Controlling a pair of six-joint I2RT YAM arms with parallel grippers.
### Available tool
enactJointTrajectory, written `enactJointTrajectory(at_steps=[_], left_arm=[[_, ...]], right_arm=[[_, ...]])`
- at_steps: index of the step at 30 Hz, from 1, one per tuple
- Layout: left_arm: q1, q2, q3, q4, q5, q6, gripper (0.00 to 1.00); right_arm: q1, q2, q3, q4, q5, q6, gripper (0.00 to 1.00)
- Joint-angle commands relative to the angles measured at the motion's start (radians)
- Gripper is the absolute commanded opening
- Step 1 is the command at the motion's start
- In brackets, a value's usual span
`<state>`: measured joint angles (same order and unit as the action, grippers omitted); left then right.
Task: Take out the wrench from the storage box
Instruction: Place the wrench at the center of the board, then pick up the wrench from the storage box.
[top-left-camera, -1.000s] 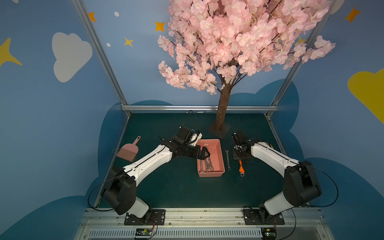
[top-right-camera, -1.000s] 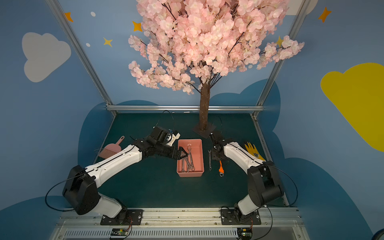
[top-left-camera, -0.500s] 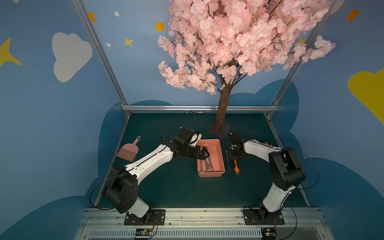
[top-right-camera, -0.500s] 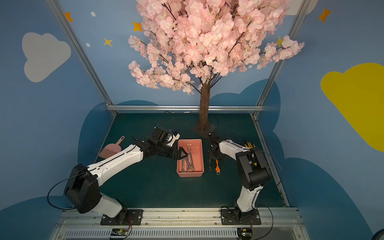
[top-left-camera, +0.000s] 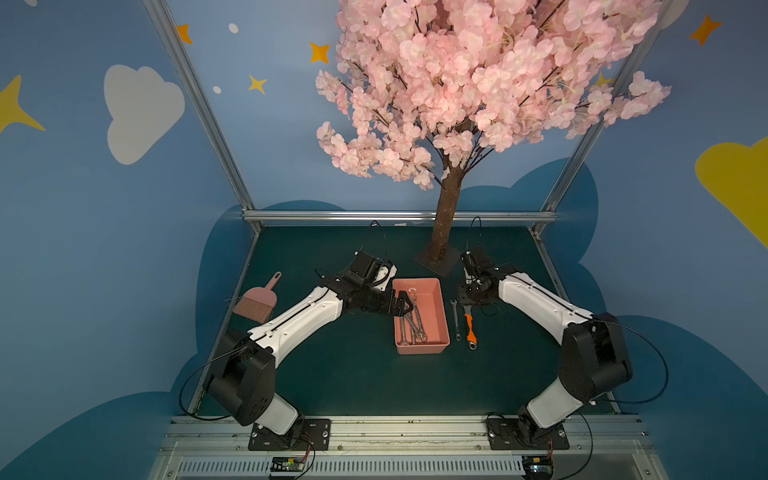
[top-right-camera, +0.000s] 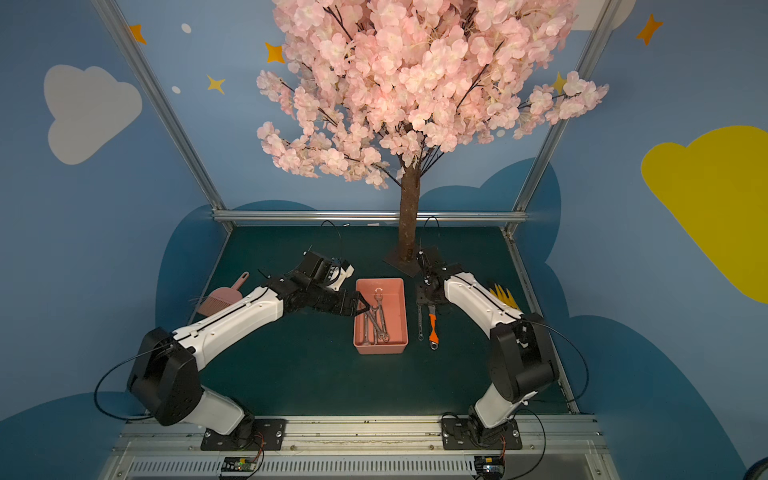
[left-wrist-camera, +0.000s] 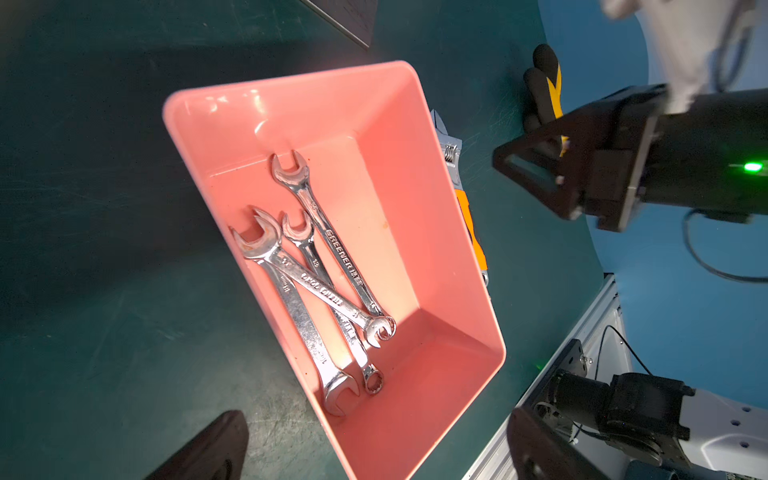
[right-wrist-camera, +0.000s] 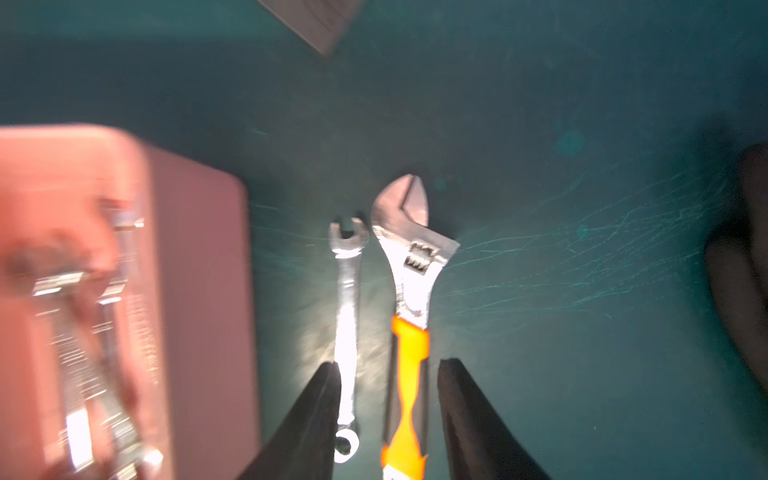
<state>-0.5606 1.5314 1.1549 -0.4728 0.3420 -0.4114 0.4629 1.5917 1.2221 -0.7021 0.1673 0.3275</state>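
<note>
From left wrist, shows four combination wrenches (left-wrist-camera: 316, 286) crossed inside storage box (left-wrist-camera: 291, 83), below wide-spread left gripper (left-wrist-camera: 374, 411). Only from right wrist, reveals right gripper (right-wrist-camera: 388, 363) parted astride orange-handled adjustable wrench (right-wrist-camera: 409, 270), beside lone wrench (right-wrist-camera: 347, 299) on mat (right-wrist-camera: 540, 208).

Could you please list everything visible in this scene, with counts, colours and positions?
storage box: one, salmon pink, centre of the table.
wrenches in the box: four, silver, overlapping on its floor.
small wrench: one, silver, on the mat on the box's right side.
adjustable wrench: one, silver with an orange handle, beside the small wrench.
hand brush: one, pink, left edge of the table.
yellow tool: yellow and black, right edge; kind and count unclear.
blossom tree: one, pink, at the back.
table: one, dark green.
left gripper: black, open, over the box's left rim.
right gripper: black, open, above the adjustable wrench.
</note>
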Motion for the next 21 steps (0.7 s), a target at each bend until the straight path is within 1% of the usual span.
enactJointTrajectory(at_steps=[1,4,7,10,15,21], left_arm=[[0.021,-0.021,-0.022,-0.023,0.020,0.023,1.00],[0.032,-0.028,-0.032,-0.017,0.027,0.021,1.00],[0.038,-0.044,-0.048,-0.008,0.033,0.020,1.00],[0.045,-0.059,-0.066,-0.009,0.035,0.021,1.00],[0.051,-0.096,-0.095,-0.007,0.031,0.016,1.00],[0.064,-0.119,-0.124,-0.004,0.029,0.014,1.00]], right_arm=[[0.086,-0.064,0.042,-0.066,-0.095,0.055,0.43],[0.181,-0.048,0.079,-0.058,-0.116,0.117,0.42],[0.260,0.011,0.115,-0.049,-0.076,0.139,0.40],[0.310,0.090,0.141,-0.025,-0.047,0.149,0.40],[0.330,0.215,0.151,0.018,-0.033,0.151,0.39],[0.330,0.320,0.179,0.043,0.000,0.105,0.39]])
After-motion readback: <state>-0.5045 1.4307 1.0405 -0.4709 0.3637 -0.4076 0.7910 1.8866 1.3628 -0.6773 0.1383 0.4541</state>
